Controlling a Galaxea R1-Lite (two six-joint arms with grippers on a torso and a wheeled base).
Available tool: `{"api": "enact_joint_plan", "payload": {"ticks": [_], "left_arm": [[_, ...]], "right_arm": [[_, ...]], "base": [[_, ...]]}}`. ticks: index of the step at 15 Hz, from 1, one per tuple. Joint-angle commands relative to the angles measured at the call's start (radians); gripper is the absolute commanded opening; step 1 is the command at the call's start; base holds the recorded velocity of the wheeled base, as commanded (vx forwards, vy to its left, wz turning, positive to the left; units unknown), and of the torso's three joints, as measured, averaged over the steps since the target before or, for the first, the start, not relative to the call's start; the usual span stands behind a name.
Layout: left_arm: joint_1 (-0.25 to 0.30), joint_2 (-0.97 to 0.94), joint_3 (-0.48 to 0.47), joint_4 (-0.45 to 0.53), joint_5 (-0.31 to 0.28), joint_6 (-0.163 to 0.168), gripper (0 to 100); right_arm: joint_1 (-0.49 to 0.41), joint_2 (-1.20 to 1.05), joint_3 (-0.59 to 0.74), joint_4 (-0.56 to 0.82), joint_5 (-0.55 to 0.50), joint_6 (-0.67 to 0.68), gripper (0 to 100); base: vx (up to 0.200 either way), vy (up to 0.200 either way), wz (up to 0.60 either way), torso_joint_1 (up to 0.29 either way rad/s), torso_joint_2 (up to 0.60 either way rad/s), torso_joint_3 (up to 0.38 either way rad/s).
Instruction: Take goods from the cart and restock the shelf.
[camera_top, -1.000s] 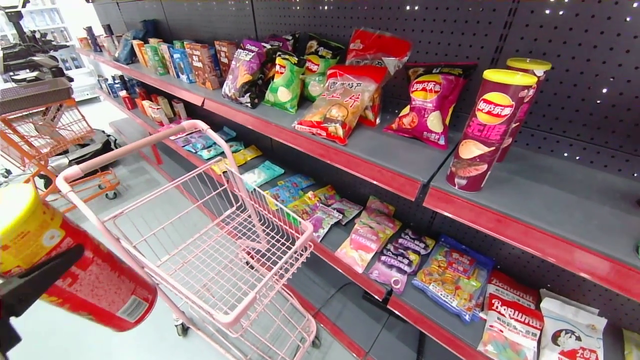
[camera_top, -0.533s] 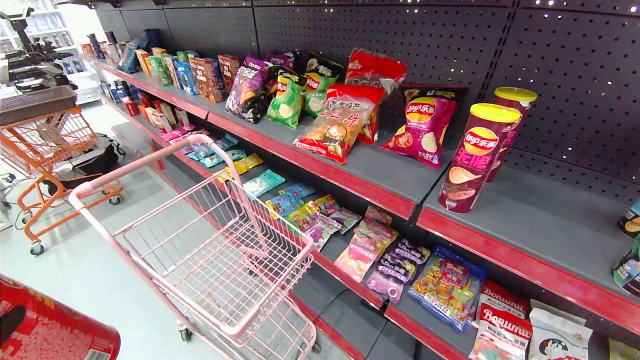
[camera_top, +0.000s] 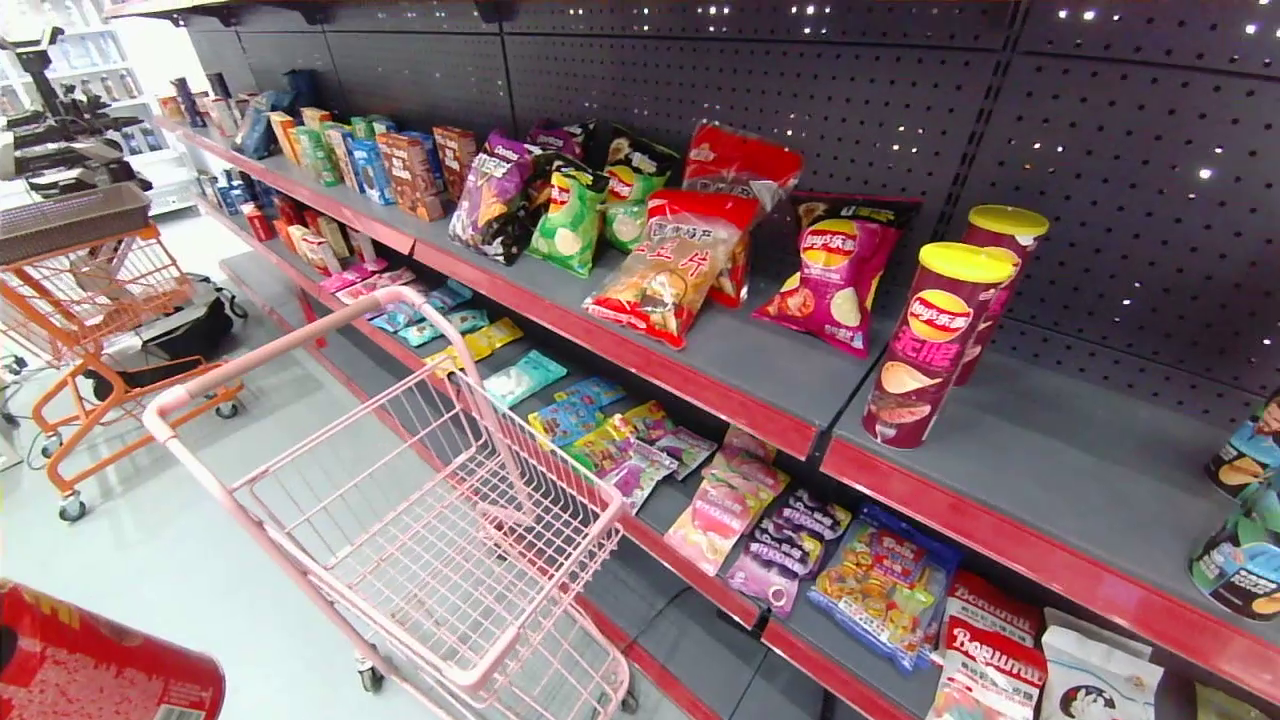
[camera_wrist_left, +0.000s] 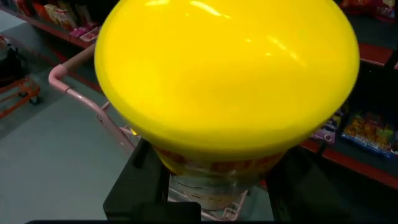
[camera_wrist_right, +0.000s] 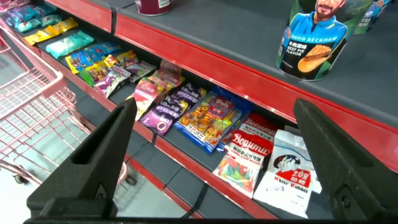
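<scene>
Head view sets the pink cart (camera_top: 420, 500) in the aisle, its long side close along the shelf (camera_top: 700, 375). The red can (camera_top: 100, 665) hangs tilted off the cart's near left corner, outside the basket and cut by the picture's edge.

In the left wrist view the can's yellow lid (camera_wrist_left: 227, 74) faces the camera, with the cart's handle behind it. The left gripper (camera_wrist_left: 217, 190) is clamped on the can's body just under the lid, one dark finger on each side.

In the right wrist view the right gripper (camera_wrist_right: 214, 165) hangs beyond the cart's shelf-side end, fingers (camera_wrist_right: 93, 168) spread wide apart, over the candy bags (camera_wrist_right: 205, 121) on the lower shelf board. A blue-and-green can (camera_wrist_right: 314, 37) stands upright on the board above them.

Two purple cans (camera_top: 925, 345) with yellow lids stand upright on the upper board beyond the cart's far right corner, one behind the other. Chip bags (camera_top: 670, 275) lean along the same board, across from the cart's far end. An orange cart (camera_top: 100, 330) stands well apart, off the pink cart's left side
</scene>
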Motion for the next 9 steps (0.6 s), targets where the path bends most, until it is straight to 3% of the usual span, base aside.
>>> {"api": "enact_joint_plan", "payload": {"ticks": [1,9], "left_arm": [[0.0,0.0,0.004,0.0,-0.001,0.02,0],[0.003,-0.035,0.021,0.011,0.009,0.027,0]], "right_arm": [[0.0,0.001,0.0,0.0,0.0,0.0,100],[0.0,0.001,0.0,0.0,0.0,0.001,100]], "base": [[0.0,0.0,-0.6,0.007,-0.02,-0.017],[0.0,0.0,-0.6,0.009,0.0,0.0]]}}
